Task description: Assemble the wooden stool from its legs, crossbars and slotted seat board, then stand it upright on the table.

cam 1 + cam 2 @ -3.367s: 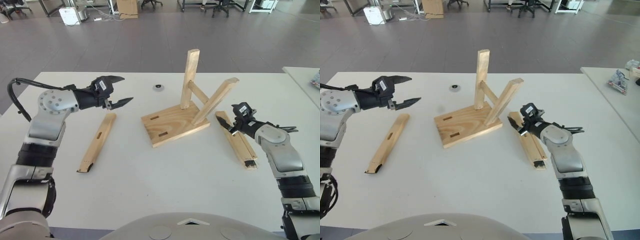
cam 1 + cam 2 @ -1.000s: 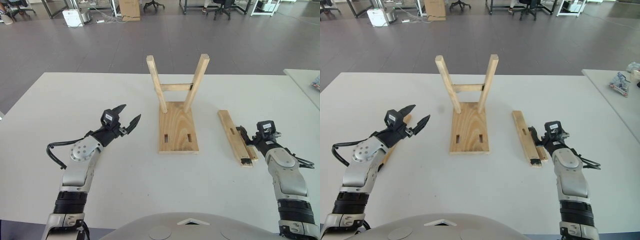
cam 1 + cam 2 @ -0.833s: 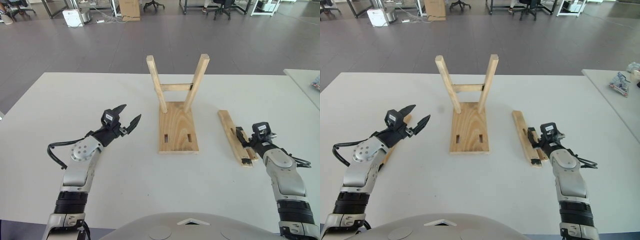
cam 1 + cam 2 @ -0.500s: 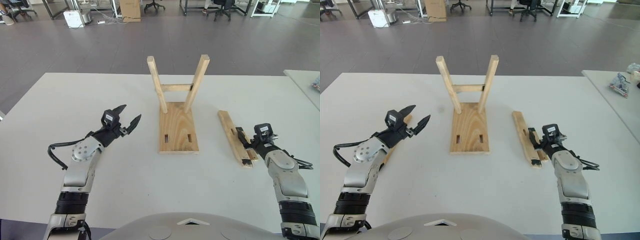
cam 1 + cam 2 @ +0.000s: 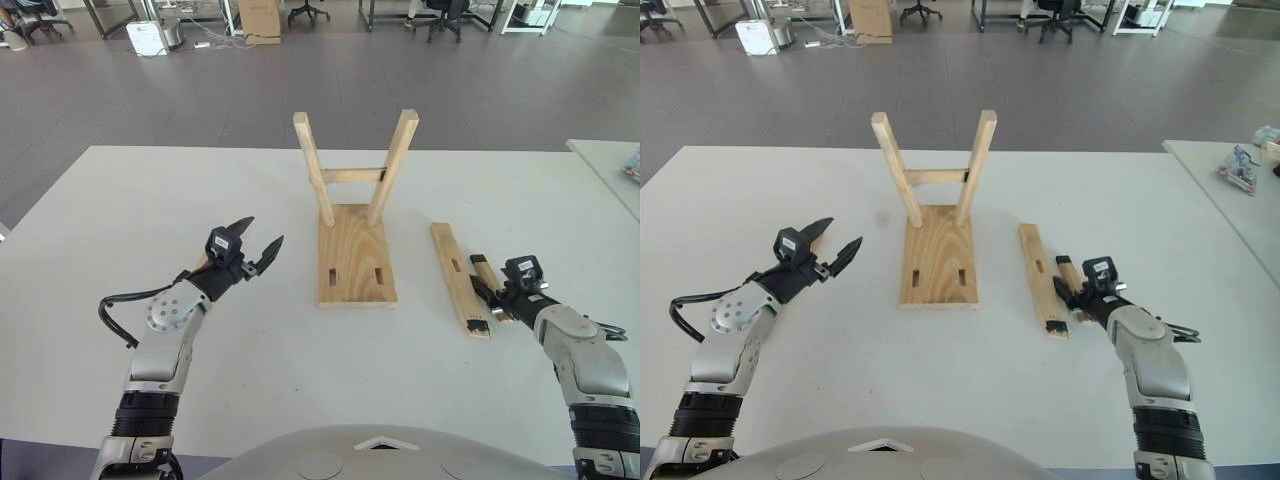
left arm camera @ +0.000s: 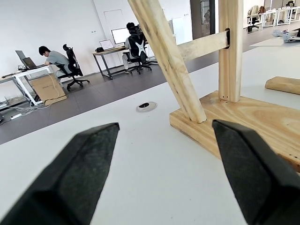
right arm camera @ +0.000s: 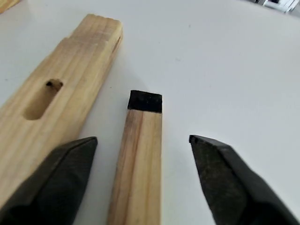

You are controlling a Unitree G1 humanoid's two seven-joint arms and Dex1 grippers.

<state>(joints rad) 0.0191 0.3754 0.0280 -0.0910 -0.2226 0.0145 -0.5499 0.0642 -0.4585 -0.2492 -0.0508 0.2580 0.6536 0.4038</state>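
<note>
Stool half built: the seat board [image 5: 357, 262], centre frame, bore two legs. Lower right, the right gripper [image 7: 140, 139] straddled a loose crossbar [image 7: 143, 117], fingers spread; pinching it likely came next. The left gripper [image 5: 265, 231] gaped empty.

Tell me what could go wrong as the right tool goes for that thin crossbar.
1. The right tool straddles the crossbar, open, but one finger looks set in the gap between it and the loose leg; drifting sideways might shove that leg too.
2. The seat board carries two standing legs at its far end only; a bump while fitting parts might tip or loosen them.
</note>
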